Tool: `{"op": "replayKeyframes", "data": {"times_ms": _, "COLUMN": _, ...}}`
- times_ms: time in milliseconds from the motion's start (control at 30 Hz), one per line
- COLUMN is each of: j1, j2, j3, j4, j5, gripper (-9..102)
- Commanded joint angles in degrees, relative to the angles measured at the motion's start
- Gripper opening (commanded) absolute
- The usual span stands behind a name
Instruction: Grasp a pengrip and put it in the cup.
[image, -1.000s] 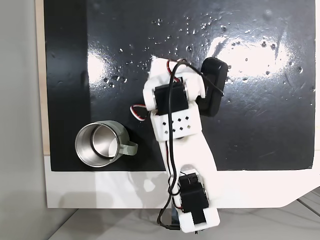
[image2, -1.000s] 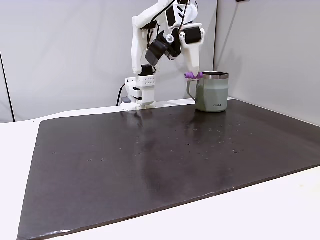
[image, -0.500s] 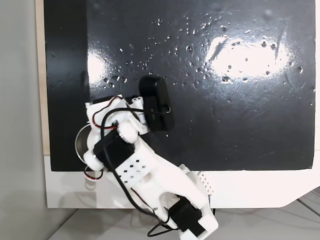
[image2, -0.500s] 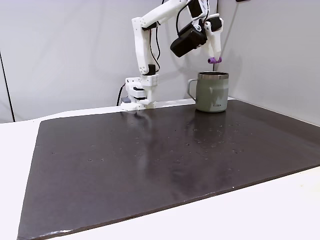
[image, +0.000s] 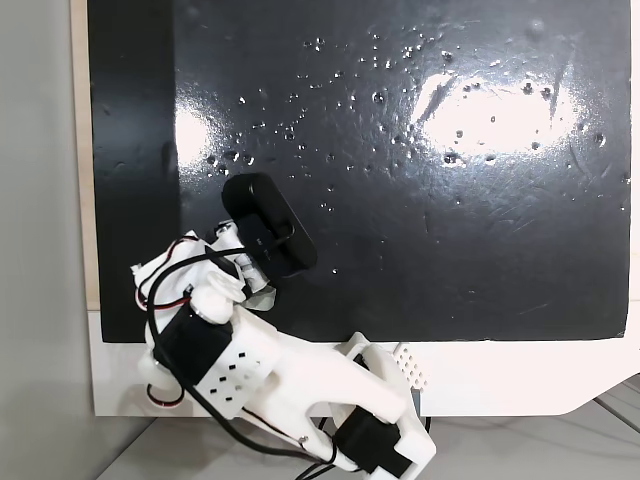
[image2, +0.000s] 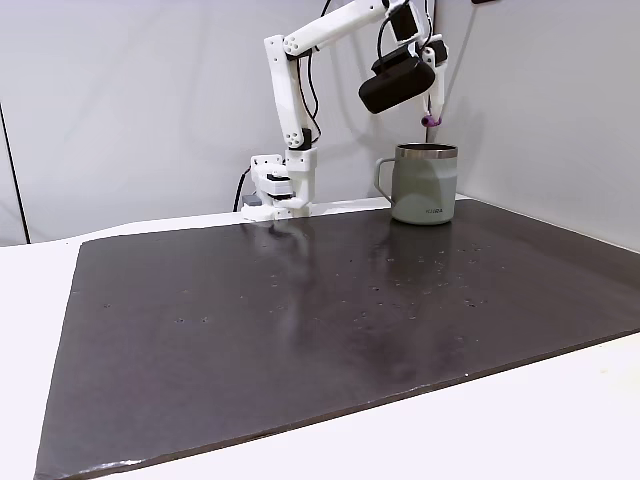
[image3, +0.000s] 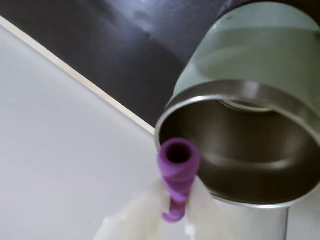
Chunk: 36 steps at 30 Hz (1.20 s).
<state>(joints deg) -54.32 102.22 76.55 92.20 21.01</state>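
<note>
In the side fixed view the pale grey-green cup (image2: 425, 185) stands on the far right part of the black mat, its handle pointing left. My gripper (image2: 431, 117) hangs a little above its rim, shut on the purple pengrip (image2: 430, 121). The wrist view shows the ribbed pengrip (image3: 177, 172) held between two blurred pale fingers (image3: 137, 215), its open end over the near rim of the cup (image3: 250, 50), whose shiny steel inside lies just beyond. In the top-down fixed view the white arm (image: 250, 350) covers the cup.
The black mat (image2: 300, 300) lies on a white table, and its white border (image3: 60, 150) runs beside the cup. The arm's base (image2: 285, 185) stands left of the cup. A grey wall (image2: 540, 100) rises close behind. The black wrist camera housing (image2: 397, 83) hangs above the cup.
The arm has swung from the middle of the mat over to the cup, carrying the pengrip. The pengrip rose from beside the handle to above the rim.
</note>
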Motion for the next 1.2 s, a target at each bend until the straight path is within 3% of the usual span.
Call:
{"op": "replayKeyframes", "data": {"times_ms": 0, "j1": -2.64, "j2": 3.43, "j3": 0.53, "j4": 0.97, "j5": -1.85, "gripper": 0}}
{"op": "replayKeyframes", "data": {"times_ms": 300, "j1": -7.12, "j2": 4.75, "j3": 3.34, "j4": 0.7, "j5": -3.43, "gripper": 1}}
{"op": "replayKeyframes", "data": {"times_ms": 433, "j1": -6.06, "j2": 7.03, "j3": 5.8, "j4": -0.26, "j5": -3.25, "gripper": 23}}
{"op": "replayKeyframes", "data": {"times_ms": 600, "j1": -5.89, "j2": 11.07, "j3": 10.99, "j4": -2.64, "j5": -3.16, "gripper": 33}}
{"op": "replayKeyframes", "data": {"times_ms": 1167, "j1": -5.71, "j2": 10.72, "j3": 9.67, "j4": -2.81, "j5": -3.08, "gripper": 33}}
